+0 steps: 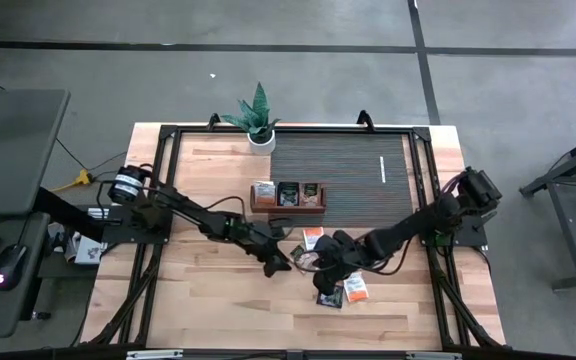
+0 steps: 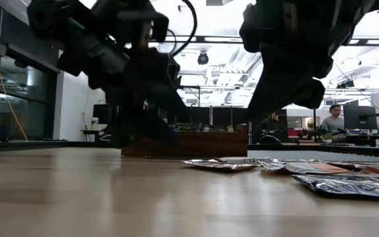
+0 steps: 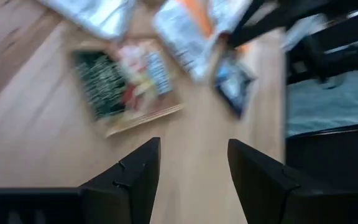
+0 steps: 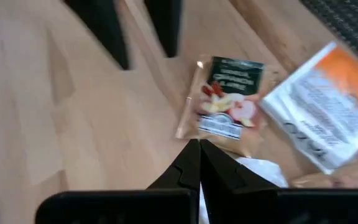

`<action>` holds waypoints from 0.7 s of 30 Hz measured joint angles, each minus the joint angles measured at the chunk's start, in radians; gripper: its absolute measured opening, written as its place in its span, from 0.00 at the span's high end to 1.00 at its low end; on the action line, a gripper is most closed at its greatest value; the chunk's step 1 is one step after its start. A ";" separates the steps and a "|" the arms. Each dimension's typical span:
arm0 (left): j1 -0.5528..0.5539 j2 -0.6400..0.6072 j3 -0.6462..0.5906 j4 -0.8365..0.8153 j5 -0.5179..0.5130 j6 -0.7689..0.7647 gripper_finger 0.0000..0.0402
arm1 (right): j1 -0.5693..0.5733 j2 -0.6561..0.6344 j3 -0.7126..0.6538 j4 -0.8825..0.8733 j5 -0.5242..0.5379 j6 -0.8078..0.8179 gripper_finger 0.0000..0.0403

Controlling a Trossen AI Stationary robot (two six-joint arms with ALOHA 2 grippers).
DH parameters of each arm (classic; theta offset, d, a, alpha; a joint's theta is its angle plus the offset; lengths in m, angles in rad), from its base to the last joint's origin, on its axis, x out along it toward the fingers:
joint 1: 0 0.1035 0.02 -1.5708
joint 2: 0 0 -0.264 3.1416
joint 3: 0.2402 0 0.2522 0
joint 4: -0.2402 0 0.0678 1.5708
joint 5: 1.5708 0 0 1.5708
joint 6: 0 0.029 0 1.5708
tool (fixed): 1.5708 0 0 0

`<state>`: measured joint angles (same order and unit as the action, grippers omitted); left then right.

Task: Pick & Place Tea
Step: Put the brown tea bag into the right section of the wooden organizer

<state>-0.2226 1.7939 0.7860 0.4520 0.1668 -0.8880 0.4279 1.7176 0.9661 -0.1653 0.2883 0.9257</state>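
Note:
Several tea sachets lie flat on the wooden table between the two grippers. A dark green sachet with a fruit picture (image 4: 227, 102) (image 3: 124, 79) lies beside a white-and-orange one (image 4: 328, 118) (image 1: 313, 236). More sachets (image 1: 353, 289) lie toward the near right (image 2: 347, 184). My left gripper (image 3: 194, 155) (image 1: 276, 266) is open and hovers low, just left of the pile. My right gripper (image 4: 199, 144) (image 1: 318, 268) is shut and sits above the pile, tips over the green sachet's edge. In the low view it is clear of the table.
The brown wooden tray (image 1: 286, 197) (image 2: 189, 141) stands just beyond the pile with sachets upright in its compartments. A dark ribbed mat (image 1: 343, 170) lies behind it, and a potted plant (image 1: 258, 122) stands at the far edge. Bare wood (image 1: 208, 300) stretches toward the near left.

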 joint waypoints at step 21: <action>0.000 0.025 0.065 -0.101 -0.137 -0.003 0.54 | 0.011 0.109 0.002 0.077 0.070 -0.026 1.00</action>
<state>-0.2222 1.8187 0.8509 0.3509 0.0303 -0.8908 0.4389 1.8269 0.9676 -0.0880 0.3587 0.9000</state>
